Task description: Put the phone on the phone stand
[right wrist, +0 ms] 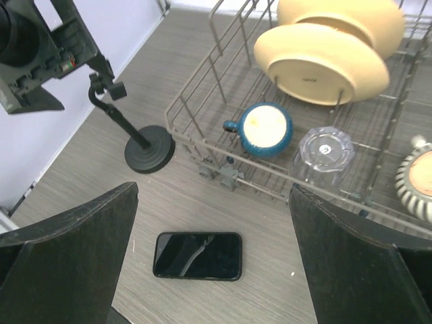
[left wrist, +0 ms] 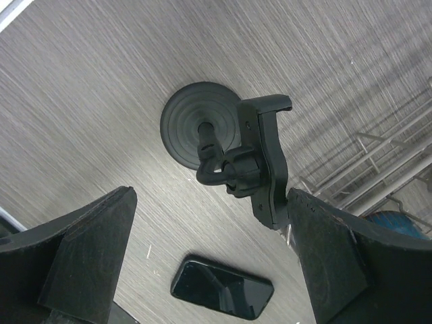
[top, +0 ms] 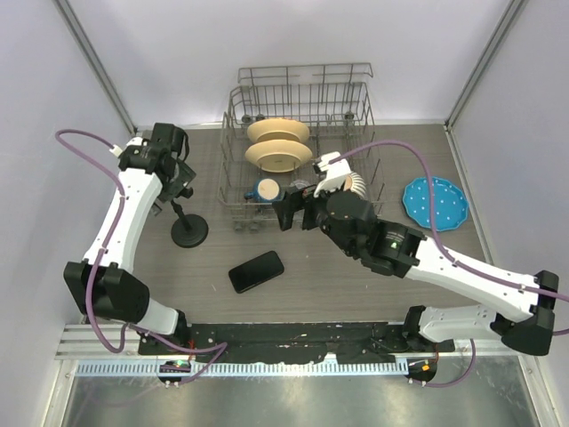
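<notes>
The phone point(top: 256, 270) lies flat and screen up on the wood table, in front of the dish rack. It also shows in the left wrist view point(left wrist: 223, 287) and in the right wrist view point(right wrist: 198, 255). The phone stand point(top: 188, 230) stands left of it, with a disc base point(left wrist: 200, 125), a thin stem and a clamp head point(left wrist: 268, 162). My left gripper point(top: 182, 184) is open and empty above the stand, with the clamp head close to its right finger point(left wrist: 331, 260). My right gripper point(top: 292, 213) is open and empty, high above the front edge of the dish rack.
A wire dish rack point(top: 238, 169) stands at the back centre. It holds two cream plates point(top: 278, 156), a blue mug point(right wrist: 263, 128), a clear glass point(right wrist: 325, 154) and a striped bowl point(right wrist: 422, 177). A blue dotted plate point(top: 435, 203) lies at the right.
</notes>
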Motion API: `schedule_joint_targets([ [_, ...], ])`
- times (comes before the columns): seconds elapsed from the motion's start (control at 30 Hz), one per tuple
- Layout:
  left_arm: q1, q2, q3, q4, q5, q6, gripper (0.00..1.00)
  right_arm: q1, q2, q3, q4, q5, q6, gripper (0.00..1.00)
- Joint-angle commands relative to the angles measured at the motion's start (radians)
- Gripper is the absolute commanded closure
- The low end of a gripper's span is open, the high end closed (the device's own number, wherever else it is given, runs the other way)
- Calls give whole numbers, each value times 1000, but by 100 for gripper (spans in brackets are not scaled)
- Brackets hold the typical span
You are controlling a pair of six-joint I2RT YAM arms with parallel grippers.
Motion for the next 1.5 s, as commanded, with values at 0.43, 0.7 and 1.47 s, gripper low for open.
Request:
schedule_joint_targets([
  [0.43, 4, 77, 0, -23, -55, -27, 3, 1, -21, -32, 82, 40, -6, 0],
  [0.7, 6, -33, -163, 149, -47, 220, 37, 0, 68, -38, 89, -111, -56, 0],
  [1.47, -18, -299, -302, 250, 272, 813, 1, -2, 250, 2, 195, -376, -208, 0],
])
